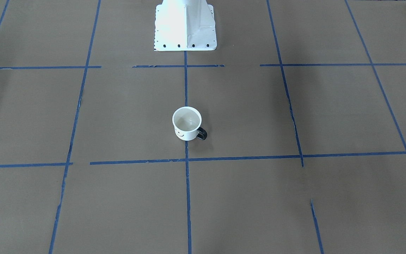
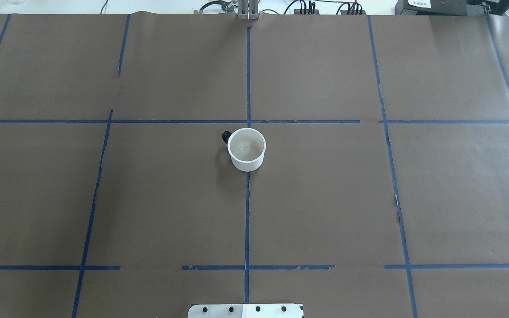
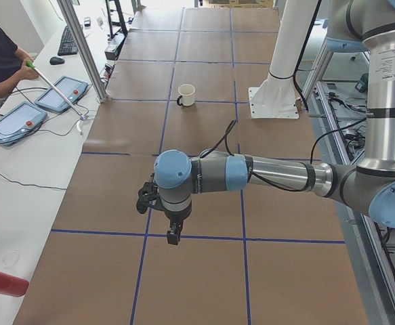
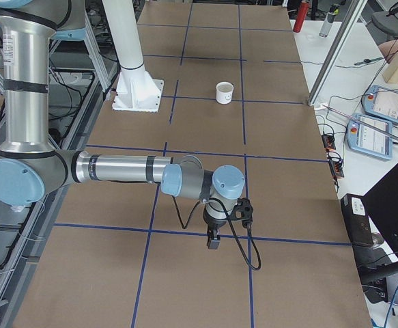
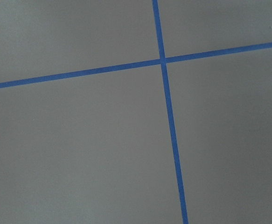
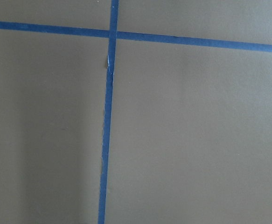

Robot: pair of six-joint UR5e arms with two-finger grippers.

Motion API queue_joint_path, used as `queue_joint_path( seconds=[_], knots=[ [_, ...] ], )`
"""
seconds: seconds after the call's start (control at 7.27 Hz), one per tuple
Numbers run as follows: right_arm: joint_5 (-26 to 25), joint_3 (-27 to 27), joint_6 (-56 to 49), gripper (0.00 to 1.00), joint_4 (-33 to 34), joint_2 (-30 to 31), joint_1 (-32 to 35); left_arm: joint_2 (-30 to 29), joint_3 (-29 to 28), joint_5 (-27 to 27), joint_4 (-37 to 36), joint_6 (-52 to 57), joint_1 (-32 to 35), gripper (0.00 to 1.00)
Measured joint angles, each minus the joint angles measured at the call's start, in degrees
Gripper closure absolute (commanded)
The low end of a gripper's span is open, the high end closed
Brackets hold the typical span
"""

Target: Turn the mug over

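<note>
The mug (image 1: 186, 124) is sitting upright at frame centre, its handle (image 1: 202, 133) pointing lower right; it is looking light, rigid and probably slippery, so pinching the rim wall is seeming best; the left gripper (image 3: 173, 235) and right gripper (image 4: 214, 239) are hanging well apart from it, and I cannot tell how wide either is.

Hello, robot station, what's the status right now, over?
Left gripper, right gripper hanging, open or shut unclear. Mug upright, mouth up, far from both. Nothing beside it.

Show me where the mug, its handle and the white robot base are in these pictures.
mug (image 1: 186, 122): front-facing view, on its cream interior.
handle (image 1: 204, 134): front-facing view, on the dark loop.
white robot base (image 1: 185, 28): front-facing view, on its pedestal.
</note>
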State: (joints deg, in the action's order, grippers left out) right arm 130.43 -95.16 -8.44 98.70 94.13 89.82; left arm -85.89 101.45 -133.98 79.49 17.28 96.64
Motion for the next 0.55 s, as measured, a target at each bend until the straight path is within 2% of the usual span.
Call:
queue_joint_path(
  seconds=[0.55],
  knots=[
    [0.0,0.0,0.0,0.0,0.0,0.0,0.0,0.4,-3.3,0.2,9.1,-0.7,-0.5,0.0]
  ],
)
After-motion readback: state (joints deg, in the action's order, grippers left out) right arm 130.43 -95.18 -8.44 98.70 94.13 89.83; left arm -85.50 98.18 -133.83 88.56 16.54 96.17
